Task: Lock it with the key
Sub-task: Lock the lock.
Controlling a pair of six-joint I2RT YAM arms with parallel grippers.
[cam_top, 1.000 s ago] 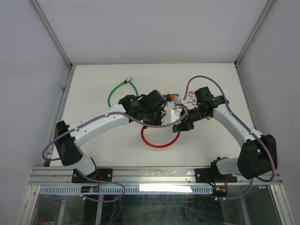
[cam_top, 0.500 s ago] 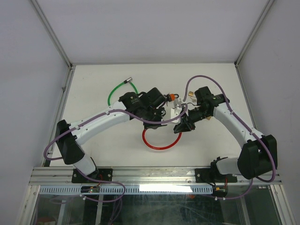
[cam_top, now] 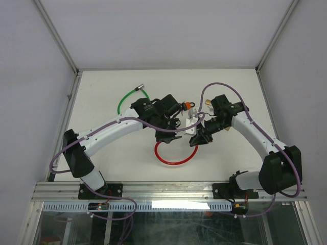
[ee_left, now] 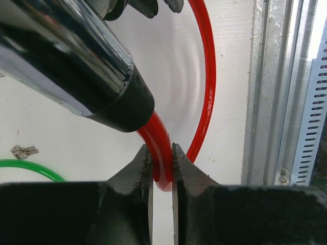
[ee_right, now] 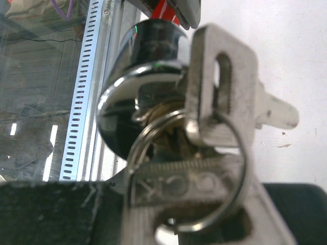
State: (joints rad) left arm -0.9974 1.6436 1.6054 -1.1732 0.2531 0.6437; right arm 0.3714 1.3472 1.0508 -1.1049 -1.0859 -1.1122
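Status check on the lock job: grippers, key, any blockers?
Left gripper clamped on red cable. Right gripper holding key bunch at lock cylinder face; insertion unclear. No visible obstruction.

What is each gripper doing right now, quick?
Left gripper: closed on the red cable.
Right gripper: closed on a key at the lock.

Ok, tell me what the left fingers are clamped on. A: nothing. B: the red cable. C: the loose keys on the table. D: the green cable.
B: the left wrist view shows the left fingers pinching the red cable just below the lock.
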